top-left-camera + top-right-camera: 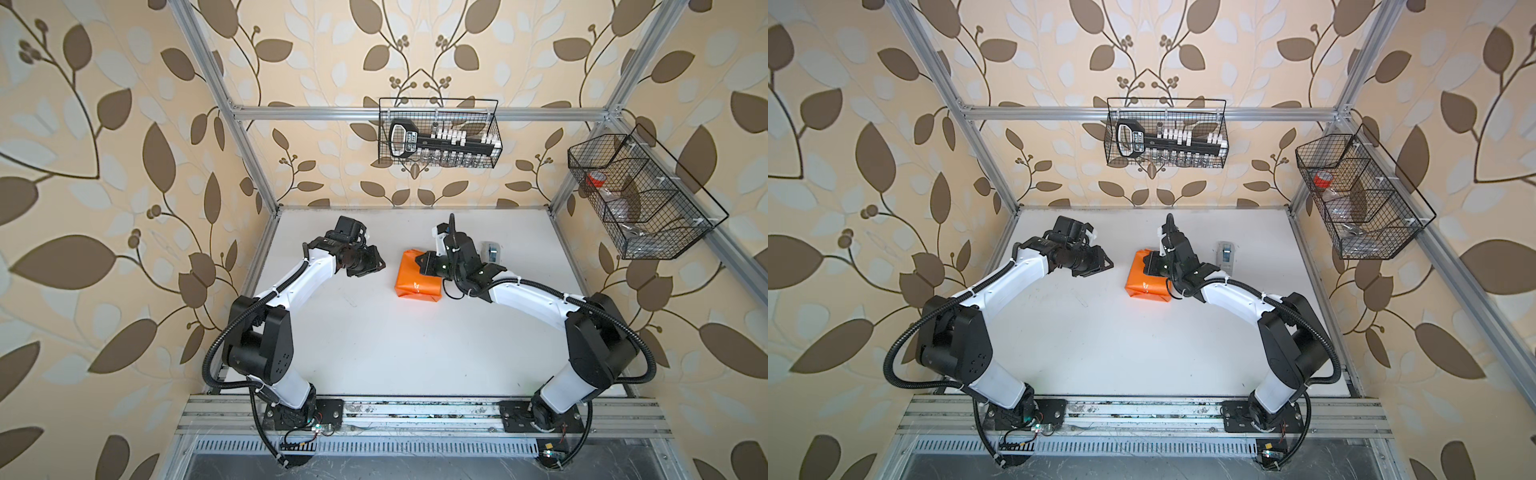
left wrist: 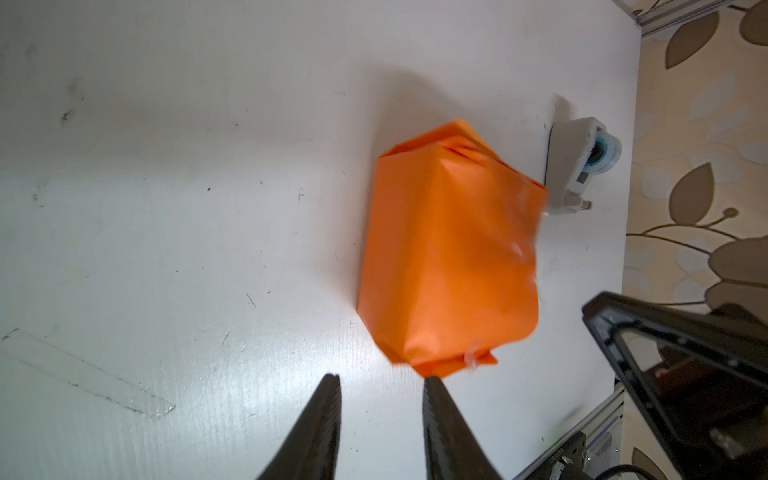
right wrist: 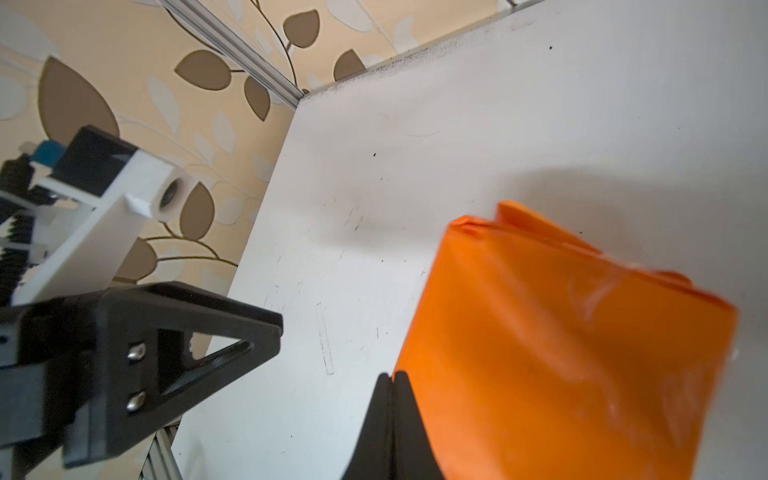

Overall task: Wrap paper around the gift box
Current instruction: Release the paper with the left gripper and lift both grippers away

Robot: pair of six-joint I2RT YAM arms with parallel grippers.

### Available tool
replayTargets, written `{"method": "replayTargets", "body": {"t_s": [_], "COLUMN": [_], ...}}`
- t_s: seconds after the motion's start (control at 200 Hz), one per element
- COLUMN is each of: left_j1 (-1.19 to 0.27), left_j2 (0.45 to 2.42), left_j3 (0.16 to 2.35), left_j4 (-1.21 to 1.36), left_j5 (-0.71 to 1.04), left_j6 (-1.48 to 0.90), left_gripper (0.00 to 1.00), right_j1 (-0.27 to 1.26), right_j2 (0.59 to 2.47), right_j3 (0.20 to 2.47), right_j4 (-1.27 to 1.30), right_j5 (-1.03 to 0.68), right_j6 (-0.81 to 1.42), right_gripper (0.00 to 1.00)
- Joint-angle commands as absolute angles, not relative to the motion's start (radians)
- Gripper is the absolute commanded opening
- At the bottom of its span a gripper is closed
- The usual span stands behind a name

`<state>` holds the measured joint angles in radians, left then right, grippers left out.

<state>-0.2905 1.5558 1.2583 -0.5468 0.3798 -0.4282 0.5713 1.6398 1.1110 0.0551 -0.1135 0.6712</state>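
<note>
Top views, both: the paper (image 1: pixel 417 277) (image 1: pixel 1147 279) is folded shut into an orange parcel lying on the white table (image 1: pixel 374 353), just right of frame centre. The gift box is hidden inside the parcel, with no black showing. The left gripper (image 1: pixel 371 262) hangs just left of the parcel and clear of it. The right gripper (image 1: pixel 423 266) sits over the parcel's upper right part. A tape dispenser (image 1: pixel 490 251) stands near the parcel, further right.

Left wrist view: the left gripper (image 2: pixel 380 380) has its fingers spread with nothing between them, and its tips are close to one folded end of the paper (image 2: pixel 449 257). A shred of clear tape (image 2: pixel 471 357) shows on that end. The dispenser (image 2: pixel 575 166) is beyond the parcel.

Right wrist view: the right gripper (image 3: pixel 392 376) has its fingers pressed together and pinches nothing visible. They lie at the edge of the paper (image 3: pixel 561 353); contact cannot be told.

Judgement: the wrap looks nearly finished, and the step in hand is seating the flaps. Rub the closed tips flat along the seams. Brace the far side with the left gripper so the parcel doesn't skid. Go lightly, since thin paper tears.

Writing: the black tool (image 1: pixel 405 139) in the wire basket (image 1: pixel 496 124) at upper centre has a white label, too small to read. Nothing is legible on the paper or the dispenser.
</note>
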Motion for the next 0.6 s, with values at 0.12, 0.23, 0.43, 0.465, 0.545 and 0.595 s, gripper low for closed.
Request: {"method": "replayTargets", "body": {"t_s": [0.12,0.23,0.43,0.465,0.545,0.595], "left_j1": [-0.276,-0.276,-0.276,-0.276,-0.276,-0.274], "left_j2": [1.226,1.125,0.983,0.981,1.012,1.032], "left_j3": [1.283,1.243,1.089,1.075,1.027,0.939], "left_j4": [-0.430,-0.309,-0.105,-0.101,-0.129,-0.096], "left_j5": [0.209,0.151,-0.005,-0.041,-0.203,-0.309], "left_j6": [-0.352,-0.313,-0.264,-0.251,-0.242,-0.199], "left_gripper": [0.70,0.88,0.99,0.99,0.99,0.99], "right_j1": [0.452,0.311,0.070,0.041,-0.007,0.000], "right_j2": [1.368,1.183,0.890,0.837,0.740,0.726], "right_j3": [1.068,0.990,0.685,0.595,0.411,0.371], "right_j4": [-0.057,-0.082,0.108,0.192,0.383,0.365], "right_j5": [0.003,0.042,0.203,0.277,0.363,0.462], "right_j6": [0.564,0.561,0.584,0.606,0.522,0.434], "right_gripper": [0.15,0.38,0.60,0.70,0.88,0.88]}}
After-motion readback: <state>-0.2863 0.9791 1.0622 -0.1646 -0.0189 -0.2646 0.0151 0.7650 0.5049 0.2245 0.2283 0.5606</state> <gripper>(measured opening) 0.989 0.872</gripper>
